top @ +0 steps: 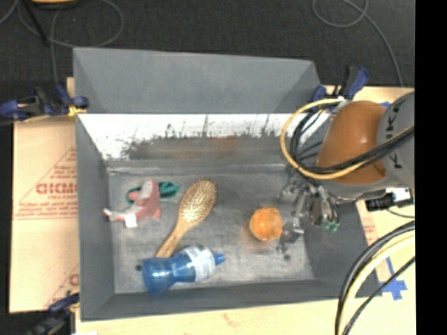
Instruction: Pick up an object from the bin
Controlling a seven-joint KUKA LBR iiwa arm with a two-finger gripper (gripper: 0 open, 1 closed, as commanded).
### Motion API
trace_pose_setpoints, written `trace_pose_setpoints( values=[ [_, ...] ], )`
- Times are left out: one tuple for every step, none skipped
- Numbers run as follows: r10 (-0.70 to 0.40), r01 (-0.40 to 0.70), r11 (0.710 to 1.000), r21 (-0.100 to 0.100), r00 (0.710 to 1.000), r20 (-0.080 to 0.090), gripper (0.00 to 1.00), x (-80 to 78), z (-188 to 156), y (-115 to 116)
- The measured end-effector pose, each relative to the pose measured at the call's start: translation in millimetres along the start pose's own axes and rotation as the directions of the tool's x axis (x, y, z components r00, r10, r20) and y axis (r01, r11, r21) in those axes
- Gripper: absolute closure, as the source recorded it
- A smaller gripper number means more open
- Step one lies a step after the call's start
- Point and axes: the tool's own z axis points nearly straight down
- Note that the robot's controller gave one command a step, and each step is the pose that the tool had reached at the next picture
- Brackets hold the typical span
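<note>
Ball, small, round, orange, beside pincer

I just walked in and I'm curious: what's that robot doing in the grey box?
A robot arm is reaching into the grey bin from the right. Its end effector sits low, right beside an orange ball, which rests on the bin floor. A wooden hairbrush, a blue bottle and a pink toy lie farther left, apart from it.

No lettering here is clear enough to read.
</note>
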Motion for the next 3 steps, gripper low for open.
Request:
trace_pose_setpoints(
  values=[
    [-0.020, 0.020, 1.000, 0.004, 1.000, 0.002, 0.00, -23.2, 57, 4],
    [0.297, -0.297, 0.955, -0.002, 0.955, 0.007, 1.00, -12.0, 57, 4],
    [0.296, -0.296, 0.955, -0.001, 0.955, 0.006, 1.00, -11.8, 57, 3]
  ],
)
